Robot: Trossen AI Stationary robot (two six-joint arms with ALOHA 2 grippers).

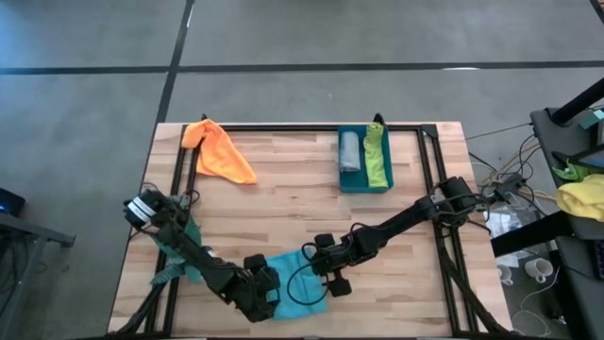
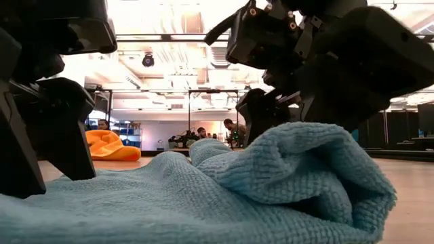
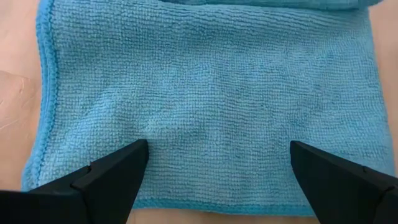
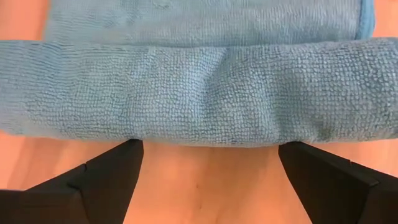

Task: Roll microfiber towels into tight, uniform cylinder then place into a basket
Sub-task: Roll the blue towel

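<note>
High view, big to small: wood table (image 1: 283,203) w/ black frame, both arms reaching to its near edge. Left arm in from 9 o'clock, right arm in from 3 o'clock, meeting at approx 6 o'clock over turquoise towel (image 1: 300,283).

Turquoise towel spread mostly flat on table at 6 o'clock, one edge folded or rolled over into a thick lip on side facing right arm; lip clear in right wrist view (image 4: 199,93) and low view (image 2: 298,169).

Basket (image 1: 343,183) at approx 1 o'clock, teal, well apart from arms. Inside: grey towel (image 1: 350,149) rolled, lime green towel (image 1: 377,156) beside it, side by side.

Orange towel (image 1: 222,151) at approx 11 o'clock, loose heap, not rolled, on table outside basket.

Left gripper (image 3: 214,180) above flat part of turquoise towel, fingers spread wide, holding nothing; tips look close to cloth near its edge, contact can't tell.

Right gripper (image 4: 208,180) at rolled lip, fingers spread wide, nothing held; tips just beside lip over bare wood.

Off table, 3 o'clock: yellow-green cloth heap (image 1: 583,194) on a stand.
</note>
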